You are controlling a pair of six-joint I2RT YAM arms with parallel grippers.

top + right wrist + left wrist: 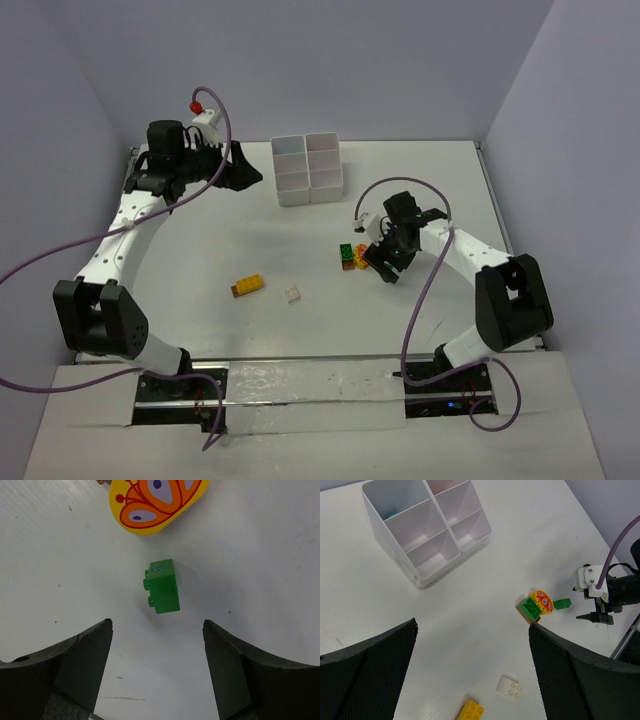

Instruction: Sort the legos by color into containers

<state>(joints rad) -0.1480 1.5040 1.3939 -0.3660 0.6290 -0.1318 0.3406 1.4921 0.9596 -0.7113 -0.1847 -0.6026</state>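
The white six-compartment tray of containers (pixel 308 168) (pixel 427 527) stands at the back centre, and something cyan (pixel 394 515) shows in one compartment. My right gripper (pixel 383 262) (pixel 157 625) is open low over the table, with a small green lego (pixel 163 586) (pixel 562 603) lying just ahead of its fingertips, not between them. Beside it lie a yellow piece with an orange butterfly print (pixel 155 502) (pixel 543 601) and a green brick on a brown one (pixel 346 251) (pixel 530 608). A yellow brick (pixel 248 286) and a white piece (pixel 293 294) (pixel 509 687) lie mid-table. My left gripper (pixel 243 172) (pixel 472 625) hangs open and empty, left of the tray.
Purple cables loop off both arms; the right arm's cable (pixel 420 300) hangs near the table's right side. Walls close in the table at the back and both sides. The arm bases sit on the near edge.
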